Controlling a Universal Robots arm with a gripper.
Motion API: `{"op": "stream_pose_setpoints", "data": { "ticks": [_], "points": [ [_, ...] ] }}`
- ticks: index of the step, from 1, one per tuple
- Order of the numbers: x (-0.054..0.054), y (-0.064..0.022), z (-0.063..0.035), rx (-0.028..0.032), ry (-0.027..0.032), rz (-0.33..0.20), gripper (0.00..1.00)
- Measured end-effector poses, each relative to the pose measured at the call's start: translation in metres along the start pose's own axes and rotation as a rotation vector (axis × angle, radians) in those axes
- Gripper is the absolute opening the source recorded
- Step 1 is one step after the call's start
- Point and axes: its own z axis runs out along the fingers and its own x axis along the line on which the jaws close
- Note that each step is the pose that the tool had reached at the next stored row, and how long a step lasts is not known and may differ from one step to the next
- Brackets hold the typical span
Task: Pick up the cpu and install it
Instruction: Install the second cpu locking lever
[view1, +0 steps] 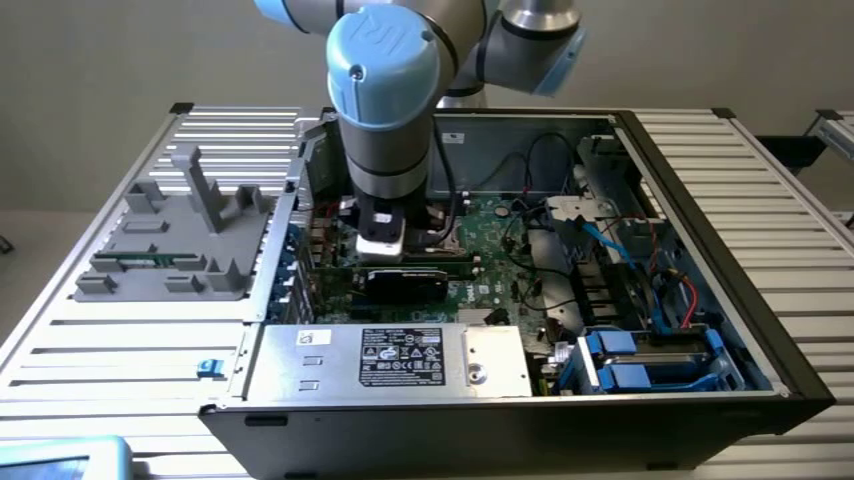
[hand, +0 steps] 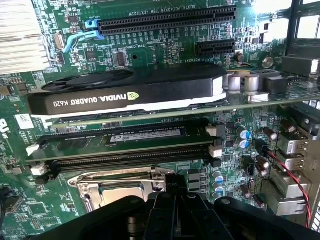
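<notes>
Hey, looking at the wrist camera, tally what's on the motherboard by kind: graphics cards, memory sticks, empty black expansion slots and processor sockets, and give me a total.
Graphics card: 1
Memory stick: 1
Empty black expansion slots, one long and one short: 2
Processor socket: 1
Total: 5

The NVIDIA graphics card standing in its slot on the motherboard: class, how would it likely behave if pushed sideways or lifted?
The graphics card looks stiff: a solid black shroud on a flat board. It stands on edge in a slot of the motherboard, so a sideways push would probably strain that joint rather than slide it. Lifted, it is likely light but fragile, given exposed parts nearby.
</notes>
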Motion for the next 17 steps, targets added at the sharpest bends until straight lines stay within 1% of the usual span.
{"op": "stream_pose_setpoints", "data": {
  "ticks": [3,7,17],
  "points": [
    [-0.0007,0.0008,0.0022,0.0042,0.0002,0.002,0.11],
    [-0.0011,0.0016,0.0042,0.0076,0.0008,0.006,0.11],
    [-0.0011,0.002,0.0054,0.0084,0.0012,0.007,0.11]
  ]
}}
